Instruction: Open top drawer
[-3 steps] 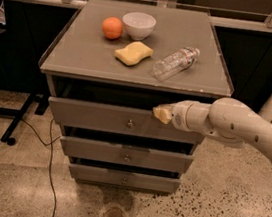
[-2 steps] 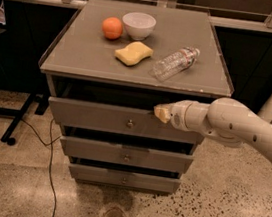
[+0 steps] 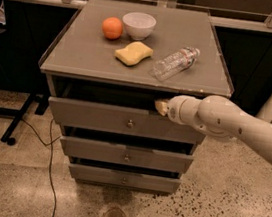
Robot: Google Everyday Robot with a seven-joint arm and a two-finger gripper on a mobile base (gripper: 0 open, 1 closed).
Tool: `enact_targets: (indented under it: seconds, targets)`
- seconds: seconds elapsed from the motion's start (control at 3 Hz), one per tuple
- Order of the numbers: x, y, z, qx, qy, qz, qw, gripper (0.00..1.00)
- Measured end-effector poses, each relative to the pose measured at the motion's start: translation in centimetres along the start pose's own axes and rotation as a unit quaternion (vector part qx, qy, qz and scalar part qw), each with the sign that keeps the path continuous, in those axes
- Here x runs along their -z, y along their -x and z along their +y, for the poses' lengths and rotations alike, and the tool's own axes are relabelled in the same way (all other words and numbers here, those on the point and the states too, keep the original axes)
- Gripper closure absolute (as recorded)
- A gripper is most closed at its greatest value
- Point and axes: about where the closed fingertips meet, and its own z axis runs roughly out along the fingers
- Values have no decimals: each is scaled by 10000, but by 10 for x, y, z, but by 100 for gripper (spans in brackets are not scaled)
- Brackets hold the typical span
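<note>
The top drawer [image 3: 99,117] is the widest grey drawer of the cabinet, with a small round metal knob [image 3: 130,124] at its centre. It stands pulled out a little, with a dark gap above its front. My gripper [image 3: 160,106] comes in from the right on a white arm [image 3: 234,127]. Its tip sits at the upper edge of the drawer front, right of the knob, just under the cabinet top.
Two narrower grey drawers [image 3: 127,155] sit below. On the cabinet top [image 3: 83,52] are an orange [image 3: 112,27], a white bowl [image 3: 138,25], a yellow sponge [image 3: 133,52] and a lying plastic bottle [image 3: 175,62]. A cable [image 3: 49,169] runs on the floor at the left.
The top drawer front looks no further out than before. My gripper stays at its upper edge, but has moved a little.
</note>
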Motion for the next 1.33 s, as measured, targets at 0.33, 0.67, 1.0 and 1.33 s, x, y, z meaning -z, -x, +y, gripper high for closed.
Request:
enact_targets:
  seconds: [0.33, 0.67, 1.0, 1.33]
  targets:
    - [-10, 0, -26, -117, -414, 39, 9991, 100]
    - [-9, -2, -33, -105, -485, 71, 9987, 100]
    - [-20, -7, -28, 13, -483, 330, 9983, 100]
    - [-31, -20, -27, 59, -509, 719, 9961, 100]
